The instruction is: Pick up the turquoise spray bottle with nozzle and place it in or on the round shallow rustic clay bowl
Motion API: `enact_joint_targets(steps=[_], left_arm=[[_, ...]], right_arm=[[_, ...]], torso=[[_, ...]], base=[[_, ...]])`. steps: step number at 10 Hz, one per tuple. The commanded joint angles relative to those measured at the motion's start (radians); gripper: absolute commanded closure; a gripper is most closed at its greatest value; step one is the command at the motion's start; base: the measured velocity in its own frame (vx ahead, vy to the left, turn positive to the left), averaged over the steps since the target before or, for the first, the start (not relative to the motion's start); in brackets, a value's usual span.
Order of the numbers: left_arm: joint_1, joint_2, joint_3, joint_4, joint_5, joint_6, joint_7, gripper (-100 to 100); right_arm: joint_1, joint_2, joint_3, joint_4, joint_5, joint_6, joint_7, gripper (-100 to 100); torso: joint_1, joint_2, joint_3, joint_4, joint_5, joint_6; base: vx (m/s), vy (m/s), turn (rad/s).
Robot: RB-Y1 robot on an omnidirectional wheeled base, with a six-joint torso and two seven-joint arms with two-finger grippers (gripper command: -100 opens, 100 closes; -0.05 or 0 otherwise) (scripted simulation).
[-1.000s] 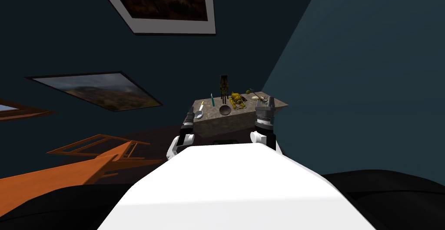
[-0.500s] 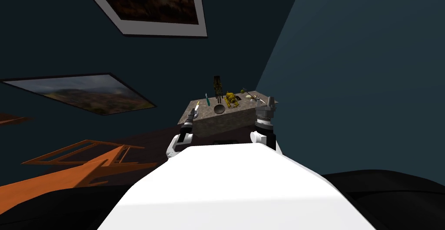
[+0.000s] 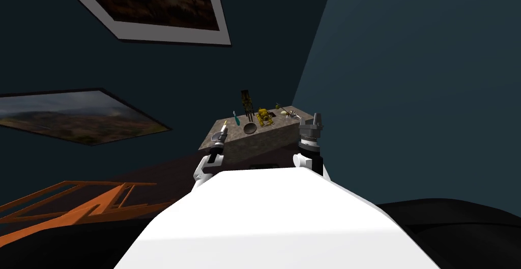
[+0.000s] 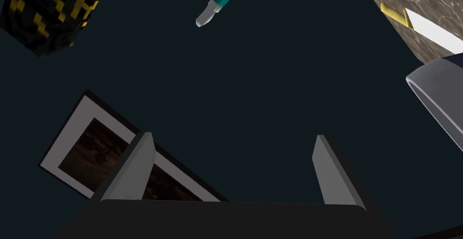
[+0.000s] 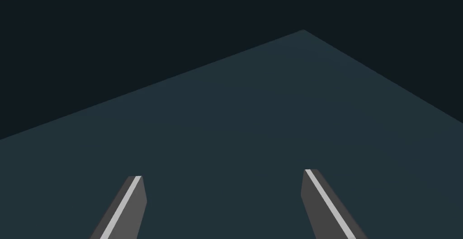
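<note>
The turquoise spray bottle [image 3: 235,119] stands on the stone-topped table [image 3: 264,137], toward its far left part. It seems upright, with its long axis rising from the table top, though it is very small in the head view and I cannot exclude a slight lean.

The left gripper [image 3: 220,138] is the nearer one. It hangs at the table's near left corner, and the bottle lies ahead of it and a little to the right, well apart from it. In the left wrist view the teal body with its grey nozzle [image 4: 205,17] shows beyond the fingertips, and the two fingers stand wide apart with nothing between them.

The bowl [image 3: 250,128] — round and dark — sits just beside the bottle, to its right and nearer to me. A black-and-yellow block [image 3: 247,102] stands behind both. The right gripper [image 3: 310,124] is raised at the table's right end, its fingers also spread and empty.

Compared with one second ago, the whole head picture has shifted: the table and the wall pictures lie more to the left. That is my own move, since the things keep their places on the table. The left gripper was then at the table's left edge — now it is in front of the near left corner.
</note>
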Motion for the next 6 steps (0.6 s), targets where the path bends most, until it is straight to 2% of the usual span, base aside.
enact_joint_targets(steps=[1,6], left_arm=[[-0.013,0.019,0.015,0.034,-0.027,0.03,-0.029,-100],[-0.052,0.071,0.066,0.122,-0.108,0.138,-0.119,-100]], right_arm=[[0.0,0.0,0.0,0.0,0.0,0.0,0.0,0],[0.0,0.0,0.0,0.0,0.0,0.0,0.0,0]], torso=[[0.0,0.0,0.0,0.0,0.0,0.0],[0.003,-0.003,-0.002,-0.001,0.0,0.0]], base=[[0.051,-0.08,-0.151],[0.069,-0.043,-0.188]])
